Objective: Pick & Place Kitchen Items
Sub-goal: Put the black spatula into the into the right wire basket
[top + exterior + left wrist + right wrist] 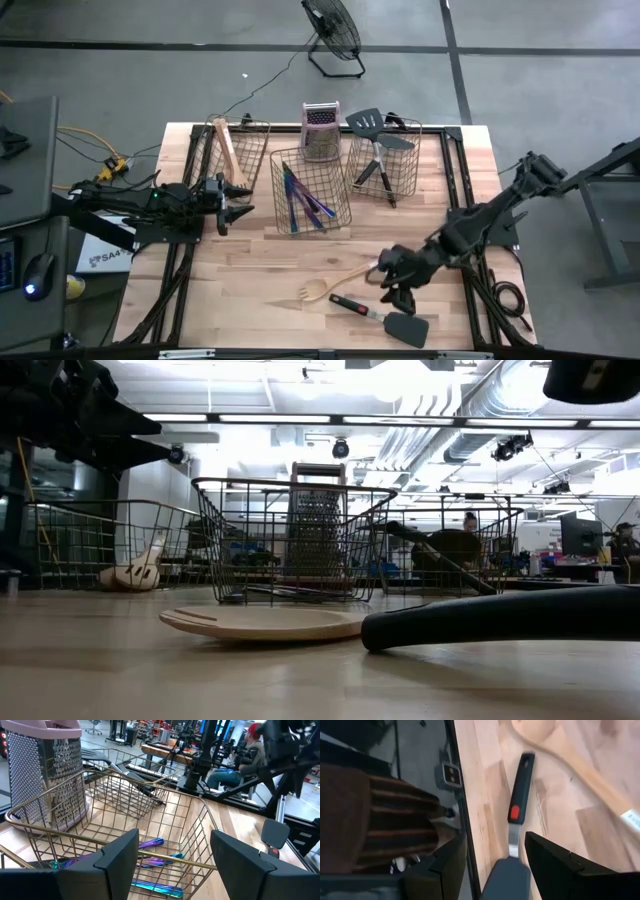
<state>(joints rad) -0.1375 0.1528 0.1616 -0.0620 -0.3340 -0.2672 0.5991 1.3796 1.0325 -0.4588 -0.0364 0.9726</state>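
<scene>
I see a wooden spoon (335, 282) and black spatula (385, 317) flat near the bench's front edge, purple cutlery (303, 203) in the middle basket.

black spatula (516, 832): blade cut off at frame edge | wooden spoon (570, 762): bowl and handle end cropped, blurred
</scene>
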